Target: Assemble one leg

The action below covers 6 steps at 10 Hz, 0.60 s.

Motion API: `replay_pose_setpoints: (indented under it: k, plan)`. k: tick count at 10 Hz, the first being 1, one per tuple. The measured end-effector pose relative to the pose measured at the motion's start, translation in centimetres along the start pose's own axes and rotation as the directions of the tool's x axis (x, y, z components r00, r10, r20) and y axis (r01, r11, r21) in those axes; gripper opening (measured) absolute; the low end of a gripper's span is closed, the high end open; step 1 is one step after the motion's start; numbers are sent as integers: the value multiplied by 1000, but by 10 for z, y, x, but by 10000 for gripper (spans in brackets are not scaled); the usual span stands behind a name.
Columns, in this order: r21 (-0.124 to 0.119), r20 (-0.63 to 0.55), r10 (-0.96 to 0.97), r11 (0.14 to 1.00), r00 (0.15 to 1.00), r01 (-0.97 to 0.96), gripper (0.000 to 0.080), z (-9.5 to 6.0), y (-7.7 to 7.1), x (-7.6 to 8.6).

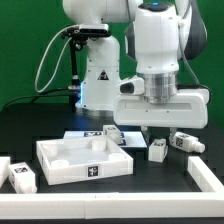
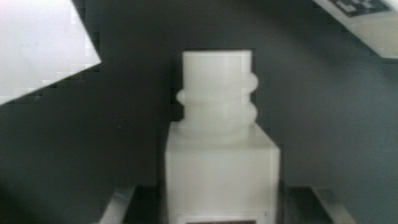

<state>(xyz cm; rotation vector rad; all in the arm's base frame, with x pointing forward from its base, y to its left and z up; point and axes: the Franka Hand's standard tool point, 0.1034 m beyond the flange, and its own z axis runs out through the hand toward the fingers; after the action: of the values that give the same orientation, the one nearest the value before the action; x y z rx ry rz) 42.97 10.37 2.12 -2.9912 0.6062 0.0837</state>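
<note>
Wrist view shows the leg (image 2: 221,130) lying flat between the fingers (image 2: 128,205), which are closed on its base.

A green backdrop (image 1: 25,45) fills the wall behind the scene in the exterior view, evenly lit, brighter toward the upper part. Below it lies a black worktop (image 1: 150,195) with a matte surface, showing a soft pale glare near its far edge. In the wrist view the same dark worktop (image 2: 143,40) appears blurred and grey-black.
</note>
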Motion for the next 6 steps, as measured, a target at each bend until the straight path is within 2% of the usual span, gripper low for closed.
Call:
replay_pose_setpoints:
  k: [1,2,4,6]
  plan:
    - [0,0,-4,1000,1000,4,279,0,0,0]
    - [-5,0,-49,999,999,49,279,-5,7,-7]
    - [-20,-13,-112,994,994,112,279,-21,33,-33]
    - [-32,-26,-144,989,989,143,279,-12,49,-48]
